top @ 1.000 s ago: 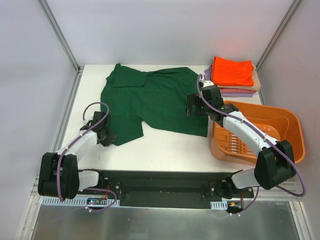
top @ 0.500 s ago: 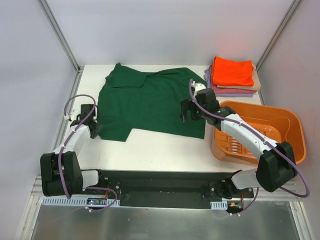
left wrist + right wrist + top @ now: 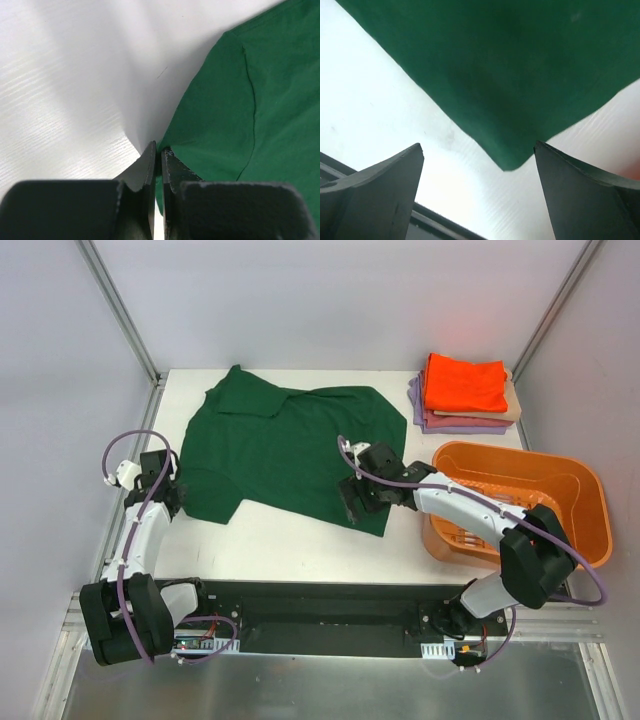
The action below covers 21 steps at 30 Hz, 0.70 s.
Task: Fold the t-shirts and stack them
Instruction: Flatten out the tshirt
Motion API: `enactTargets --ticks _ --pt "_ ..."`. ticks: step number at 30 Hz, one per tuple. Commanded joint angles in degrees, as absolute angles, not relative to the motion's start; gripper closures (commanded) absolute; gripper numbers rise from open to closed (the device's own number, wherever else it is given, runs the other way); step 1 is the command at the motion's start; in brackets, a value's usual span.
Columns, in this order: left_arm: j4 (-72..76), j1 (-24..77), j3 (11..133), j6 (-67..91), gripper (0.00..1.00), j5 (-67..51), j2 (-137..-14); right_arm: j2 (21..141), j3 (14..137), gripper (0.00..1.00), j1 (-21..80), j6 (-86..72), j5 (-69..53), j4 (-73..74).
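Observation:
The dark green t-shirt (image 3: 285, 445) lies spread on the white table, collar at the far left. My left gripper (image 3: 172, 502) is shut on the shirt's near-left corner (image 3: 200, 145) at the table's left side. My right gripper (image 3: 358, 510) is open over the shirt's near-right corner (image 3: 512, 157), its fingers (image 3: 395, 175) either side of the corner tip and not touching it. The folded bright orange shirt (image 3: 463, 382) lies on top of the tan shirt (image 3: 513, 400) and the lavender shirt (image 3: 455, 424) at the far right corner.
An orange plastic basket (image 3: 545, 485) stands on the right, beside my right arm. The table's near edge and a dark rail (image 3: 435, 220) lie just beyond the right gripper. Grey walls close in the left, right and far sides.
Both arms have moved left and the green shirt has slid left with them. The right gripper has come toward the near edge, and now stands open over the shirt's near-right corner.

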<state>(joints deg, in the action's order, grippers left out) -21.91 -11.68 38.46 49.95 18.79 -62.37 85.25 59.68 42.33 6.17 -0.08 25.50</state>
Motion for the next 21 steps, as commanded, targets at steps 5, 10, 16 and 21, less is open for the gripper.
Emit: enactTargets --ticks 5,10,16,21 --pt "-21.5 -11.9 37.2 50.2 1.00 16.7 -61.2 86.7 55.1 0.17 43.6 1.5 -2.4 32.6" --pt "-20.7 -11.9 37.2 50.2 1.00 15.6 -62.1 86.9 52.5 0.26 44.1 1.0 -2.9 31.5" --pt "-20.7 -11.9 37.4 49.9 1.00 15.1 -62.9 89.2 52.1 0.34 44.5 1.6 -1.1 29.7" --pt "-20.5 -11.9 37.4 49.7 1.00 14.9 -63.0 90.7 53.3 0.35 44.5 2.6 2.5 29.1"
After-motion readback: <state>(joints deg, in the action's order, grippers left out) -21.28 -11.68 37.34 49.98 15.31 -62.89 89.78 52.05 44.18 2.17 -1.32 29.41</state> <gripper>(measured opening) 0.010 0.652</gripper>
